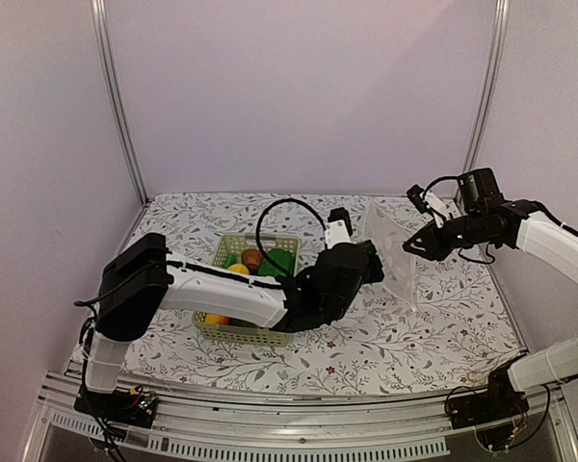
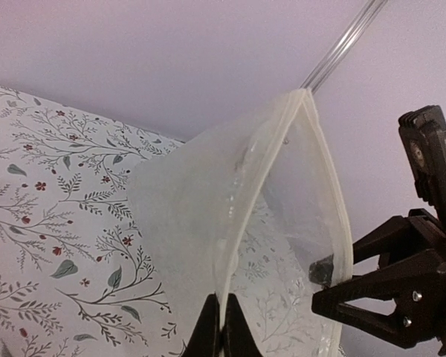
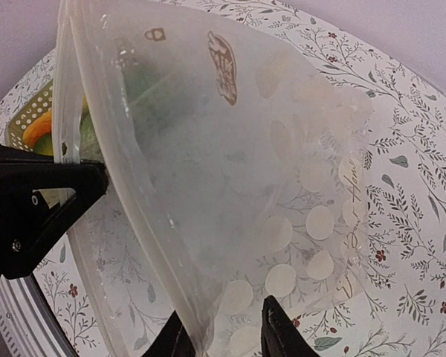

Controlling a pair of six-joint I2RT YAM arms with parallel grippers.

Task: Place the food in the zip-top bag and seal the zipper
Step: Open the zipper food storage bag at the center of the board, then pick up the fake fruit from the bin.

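The clear zip-top bag (image 1: 393,252) with white dots stands upright between my two grippers, mouth open. My left gripper (image 2: 221,327) is shut on one side of the whitish zipper (image 2: 241,216); it also shows in the top view (image 1: 372,262). My right gripper (image 3: 223,335) has its fingers apart astride the bag's opposite rim (image 2: 333,190), and shows in the left wrist view (image 2: 320,286) and the top view (image 1: 414,243). The bag (image 3: 230,171) looks empty. The food, reddish-brown (image 1: 253,258), green (image 1: 277,262) and yellow (image 1: 239,269), lies in the basket.
The pale green lattice basket (image 1: 233,332) sits under my left forearm, left of the bag, and shows in the right wrist view (image 3: 30,111). A floral cloth (image 1: 433,337) covers the table. Metal frame posts (image 1: 116,96) stand at the back corners.
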